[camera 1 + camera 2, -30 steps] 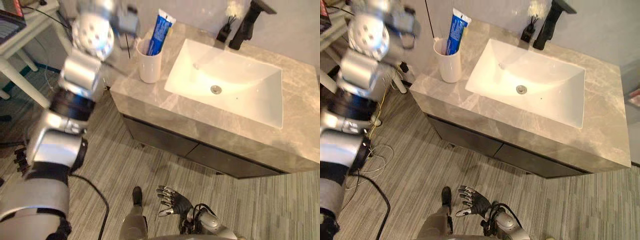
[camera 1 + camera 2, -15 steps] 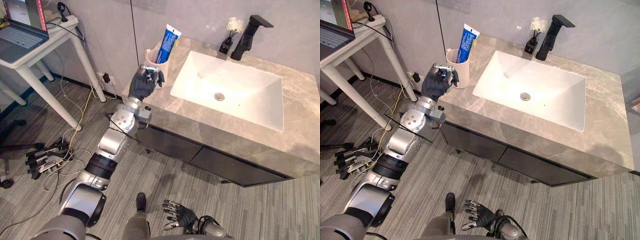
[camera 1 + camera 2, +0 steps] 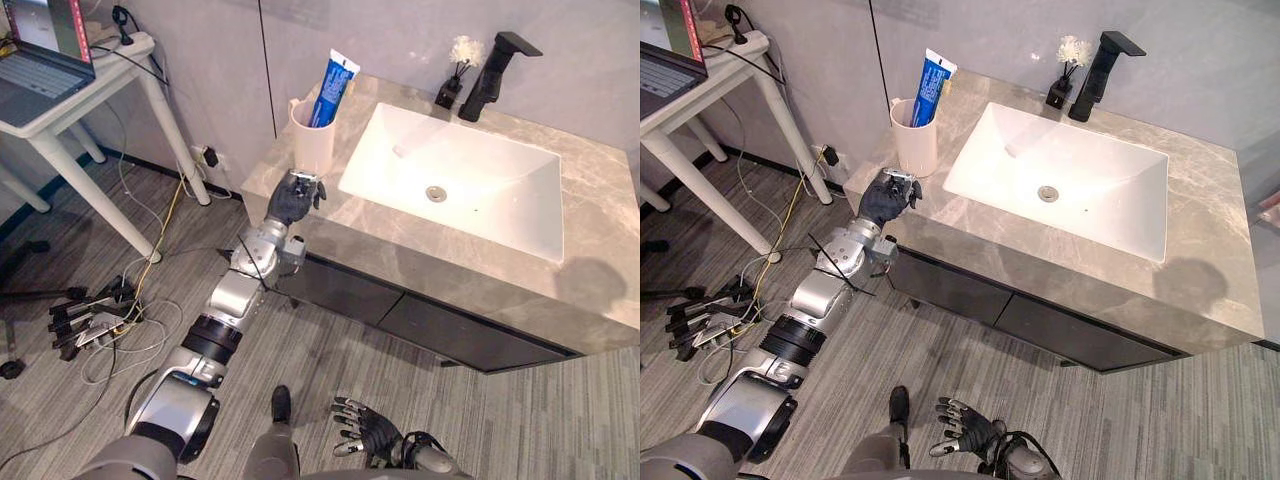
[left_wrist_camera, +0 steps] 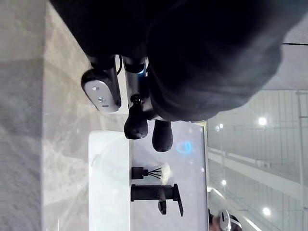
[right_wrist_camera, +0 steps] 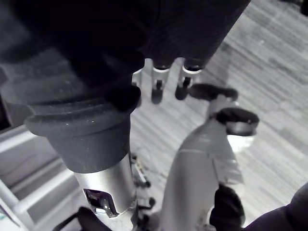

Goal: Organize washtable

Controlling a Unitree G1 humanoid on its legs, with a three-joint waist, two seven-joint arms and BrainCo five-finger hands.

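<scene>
— Where's the left hand [image 3: 295, 197]?

— Over the stone countertop [image 3: 400, 245], left of the sink basin [image 3: 470, 190], near the counter's front edge. Its dark back faces the head camera.

— Holding anything?

— No. In the left wrist view its fingers [image 4: 136, 127] are loosely bent with the thumb [image 4: 101, 91] apart from them, and nothing lies between. Whether the hand rests on the stone or hangs just above it, I cannot tell.

— And the things to tidy?

— A white cup [image 3: 311, 145] stands left of the basin, toward the wall. A blue toothpaste tube [image 3: 329, 88] leans in it, cap down, with its lower part hidden by the cup's wall. The left hand is just in front of the cup, apart from it.

— Behind the basin?

— A black faucet [image 3: 492, 73], with a small dark diffuser bottle [image 3: 449, 90] just beside it. Its white tuft is easy to make out.

— The right hand [image 3: 368, 437]?

— Well in front of the basin, low over the striped floor [image 3: 300, 330], fingers spread and empty. Its arm is cut off at the frame's edge.
</scene>
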